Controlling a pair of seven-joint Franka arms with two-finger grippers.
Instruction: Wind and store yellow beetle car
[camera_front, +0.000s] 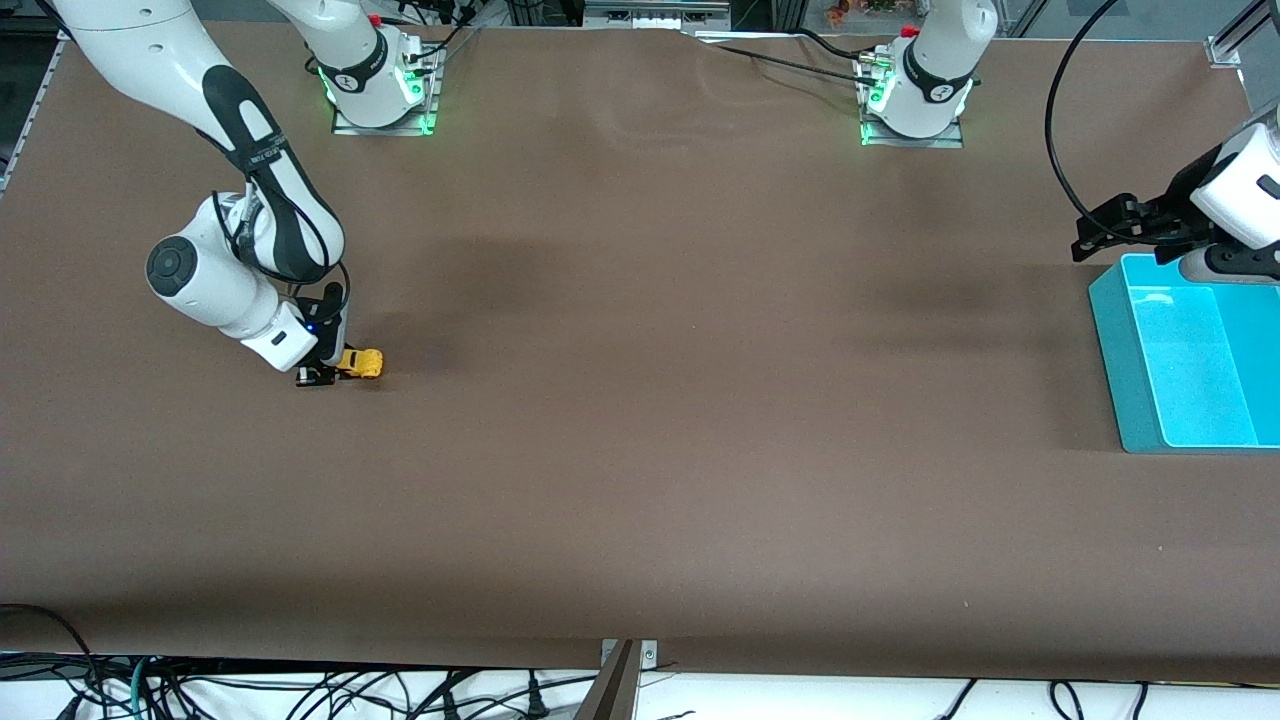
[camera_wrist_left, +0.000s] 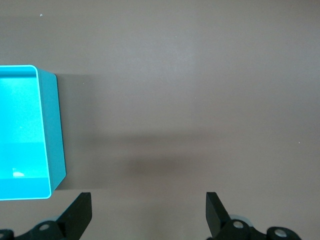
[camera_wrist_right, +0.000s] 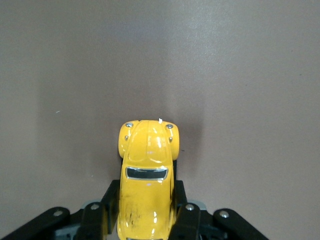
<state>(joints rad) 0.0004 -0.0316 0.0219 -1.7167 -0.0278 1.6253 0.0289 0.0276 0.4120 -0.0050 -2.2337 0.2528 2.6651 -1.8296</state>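
Observation:
The yellow beetle car (camera_front: 360, 363) sits on the brown table toward the right arm's end. My right gripper (camera_front: 325, 372) is down at the table, shut on the car's rear half. In the right wrist view the car (camera_wrist_right: 146, 175) fills the gap between the two black fingers (camera_wrist_right: 111, 202), its hood pointing away from the wrist. My left gripper (camera_front: 1105, 232) is open and empty, held above the table beside the teal bin (camera_front: 1185, 360). In the left wrist view my left gripper (camera_wrist_left: 148, 216) shows wide-apart fingers over bare table.
The teal bin (camera_wrist_left: 30, 135) stands at the left arm's end of the table. Its inside looks empty. Cables hang along the table's front edge (camera_front: 300, 690).

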